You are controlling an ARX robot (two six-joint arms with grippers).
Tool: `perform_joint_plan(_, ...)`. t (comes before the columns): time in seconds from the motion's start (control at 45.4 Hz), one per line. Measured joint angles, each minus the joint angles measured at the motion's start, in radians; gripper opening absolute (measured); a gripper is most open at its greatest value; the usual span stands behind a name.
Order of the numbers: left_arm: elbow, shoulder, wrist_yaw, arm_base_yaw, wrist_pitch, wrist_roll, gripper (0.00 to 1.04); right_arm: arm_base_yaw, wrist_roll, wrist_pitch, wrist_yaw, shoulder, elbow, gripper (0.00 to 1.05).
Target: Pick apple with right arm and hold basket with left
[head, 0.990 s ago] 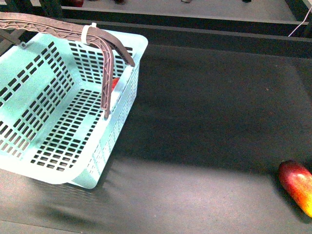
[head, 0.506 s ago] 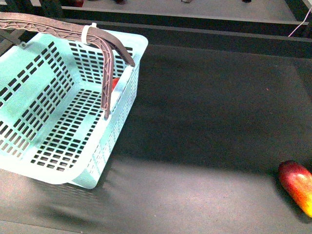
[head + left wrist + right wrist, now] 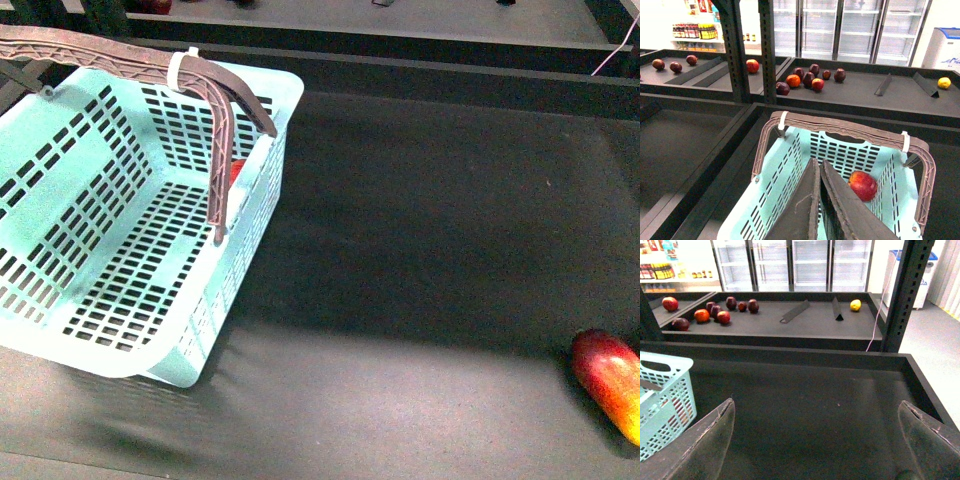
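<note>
Nothing moved, apple (image 3: pixel 862 185) in basket (image 3: pixel 790 175) clearest from left wrist, left claw (image 3: pixel 819 200) together, right claw (image 3: pixel 815 440) apart.

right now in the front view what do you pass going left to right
basket → apple, glimpsed through the basket's right wall behind the handle → bare dark mat → oval red-and-yellow fruit at the right edge

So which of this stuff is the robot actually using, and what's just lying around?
In use: basket; apple, already lying inside it; left gripper, shut; right gripper, open.

Lying about: oval red-and-yellow fruit on the mat; fruit pile and lemon on the back shelf.
</note>
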Motion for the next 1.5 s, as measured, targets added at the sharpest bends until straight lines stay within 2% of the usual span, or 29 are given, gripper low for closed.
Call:
perform_joint_plan(0.374,0.000,-0.124,0.000,0.000,-0.124,0.000,0.03,0.000,0.000,0.000,0.000,0.000,0.000,0.96)
perform_joint_plan(0.528,0.000,-0.269,0.000,0.000,-0.293,0.000,0.03,0.000,0.000,0.000,0.000,0.000,0.000,0.96)
perform_joint_plan(1.298,0.000,-0.298,0.000,0.000,-0.304,0.000,0.04,0.000,0.000,0.000,0.000,0.000,0.000,0.96)
perform_joint_plan(1.496,0.000,-0.298,0.000,0.000,-0.304,0.000,0.40,0.000,0.000,0.000,0.000,0.000,0.000,0.96)
